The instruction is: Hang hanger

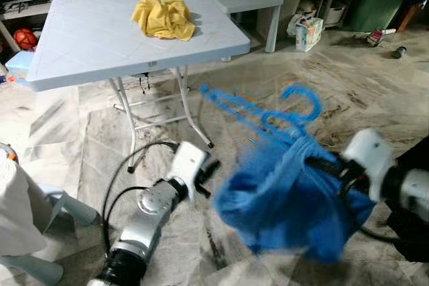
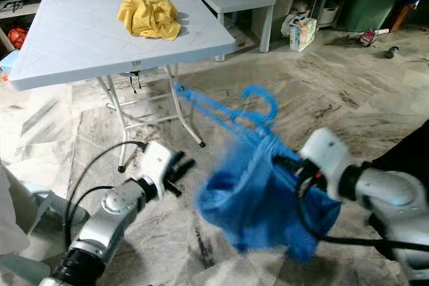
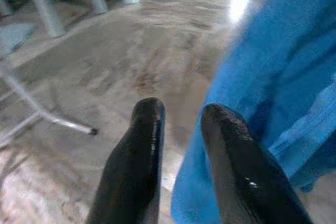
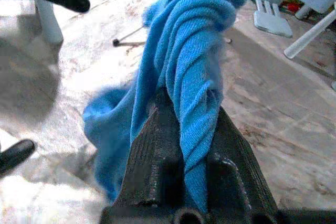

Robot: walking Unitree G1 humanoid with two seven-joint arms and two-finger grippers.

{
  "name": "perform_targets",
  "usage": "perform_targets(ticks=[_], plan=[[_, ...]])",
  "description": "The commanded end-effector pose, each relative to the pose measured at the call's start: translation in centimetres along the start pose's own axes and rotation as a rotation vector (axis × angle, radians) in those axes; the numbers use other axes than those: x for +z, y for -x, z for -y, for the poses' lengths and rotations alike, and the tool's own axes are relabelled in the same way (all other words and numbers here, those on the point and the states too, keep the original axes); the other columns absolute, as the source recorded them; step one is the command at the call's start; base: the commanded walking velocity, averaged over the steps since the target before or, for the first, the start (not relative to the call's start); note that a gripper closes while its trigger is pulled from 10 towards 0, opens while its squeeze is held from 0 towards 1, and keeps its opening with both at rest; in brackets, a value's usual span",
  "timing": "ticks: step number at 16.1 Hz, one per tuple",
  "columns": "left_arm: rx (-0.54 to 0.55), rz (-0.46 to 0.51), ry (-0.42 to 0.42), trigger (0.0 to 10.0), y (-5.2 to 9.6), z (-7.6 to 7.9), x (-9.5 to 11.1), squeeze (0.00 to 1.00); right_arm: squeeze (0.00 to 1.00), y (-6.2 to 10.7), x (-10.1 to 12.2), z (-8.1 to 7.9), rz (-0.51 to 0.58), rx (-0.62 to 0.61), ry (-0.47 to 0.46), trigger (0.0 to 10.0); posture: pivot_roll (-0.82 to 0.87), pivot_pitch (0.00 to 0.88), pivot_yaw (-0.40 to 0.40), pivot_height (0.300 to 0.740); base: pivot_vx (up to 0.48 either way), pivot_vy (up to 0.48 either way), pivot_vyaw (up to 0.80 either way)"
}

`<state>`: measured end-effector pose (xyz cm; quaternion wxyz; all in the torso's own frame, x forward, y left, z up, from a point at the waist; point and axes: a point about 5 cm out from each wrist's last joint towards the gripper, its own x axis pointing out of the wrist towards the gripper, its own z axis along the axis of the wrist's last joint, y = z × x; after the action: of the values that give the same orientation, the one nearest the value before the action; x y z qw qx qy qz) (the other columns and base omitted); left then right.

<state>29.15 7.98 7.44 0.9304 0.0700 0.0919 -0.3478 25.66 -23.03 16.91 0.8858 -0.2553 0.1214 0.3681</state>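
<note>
arms (image 1: 149, 213): silver, white wrist housings; cables: black; fingers (image 3: 137, 166): long, glossy black

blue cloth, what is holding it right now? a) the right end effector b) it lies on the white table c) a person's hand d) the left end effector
a: the right end effector has its fingers clamped on a bunched fold of the blue cloth, while the left end effector sits beside it with nothing between its fingers.
</note>
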Motion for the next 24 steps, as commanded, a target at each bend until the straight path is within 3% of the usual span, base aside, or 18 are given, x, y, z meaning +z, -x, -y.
perform_targets(ticks=[1, 5, 7, 9, 10, 11, 13, 16, 19, 24], plan=[[-0.067, 0.059, -0.076, 10.0, 0.1, 0.8, 0.9, 1.00, 0.00, -0.5, 0.5, 0.6, 0.012, -0.052, 0.090, 10.0, -0.14, 0.041, 0.018, 0.740, 0.000, 0.000, 0.00], [-0.165, 0.156, -0.134, 10.0, 0.7, 2.0, 2.4, 1.00, 0.00, -1.6, 0.0, 1.5, 0.014, -0.147, 0.164, 10.0, -0.12, 0.040, 0.011, 0.740, 0.000, 0.000, 0.00], [-0.144, 0.281, -0.156, 10.0, 0.8, 2.0, 4.1, 1.00, 0.00, -2.1, -0.5, 1.6, 0.005, -0.143, 0.129, 10.0, -0.12, 0.037, 0.007, 0.740, 0.000, 0.000, 0.00], [-0.163, 0.333, -0.162, 10.0, 0.5, 2.3, 5.3, 1.00, 0.00, -2.2, -1.1, 1.5, 0.001, -0.072, 0.141, 10.0, -0.11, 0.035, 0.007, 0.740, 0.000, 0.000, 0.00], [-0.186, 0.334, -0.184, 10.0, 0.5, 2.4, 5.4, 1.00, 0.00, -2.1, -1.2, 1.6, 0.012, -0.056, 0.147, 10.0, -0.12, 0.035, 0.007, 0.740, 0.000, 0.000, 0.00], [-0.213, 0.327, -0.227, 10.0, 0.8, 2.5, 5.2, 1.00, 0.00, -1.6, -2.3, 1.1, -0.068, 0.085, 0.194, 10.0, -0.12, 0.036, 0.010, 0.740, 0.000, 0.000, 0.00], [-0.265, 0.318, -0.264, 10.0, 1.1, 2.9, 4.9, 1.00, 0.00, -1.2, -3.8, 0.7, -0.175, 0.177, 0.291, 10.0, -0.12, 0.035, 0.011, 0.740, 0.000, 0.000, 0.00], [-0.357, 0.295, -0.279, 10.0, 1.9, 3.8, 4.4, 1.00, 0.00, -1.2, -4.1, -0.2, -0.155, 0.278, 0.277, 10.0, -0.11, 0.038, 0.009, 0.740, 0.000, 0.000, 0.00], [-0.430, 0.199, -0.231, 10.0, 3.1, 2.6, 2.7, 1.00, 0.00, -0.8, -3.6, -0.1, -0.115, 0.346, 0.313, 10.0, -0.10, 0.047, 0.011, 0.740, 0.000, 0.000, 0.00], [-0.478, 0.113, -0.306, 10.0, 3.7, 0.5, 1.8, 1.00, 0.00, 0.4, -2.9, 0.3, -0.070, 0.424, 0.331, 10.0, -0.11, 0.045, 0.013, 0.740, 0.000, 0.000, 0.00]])
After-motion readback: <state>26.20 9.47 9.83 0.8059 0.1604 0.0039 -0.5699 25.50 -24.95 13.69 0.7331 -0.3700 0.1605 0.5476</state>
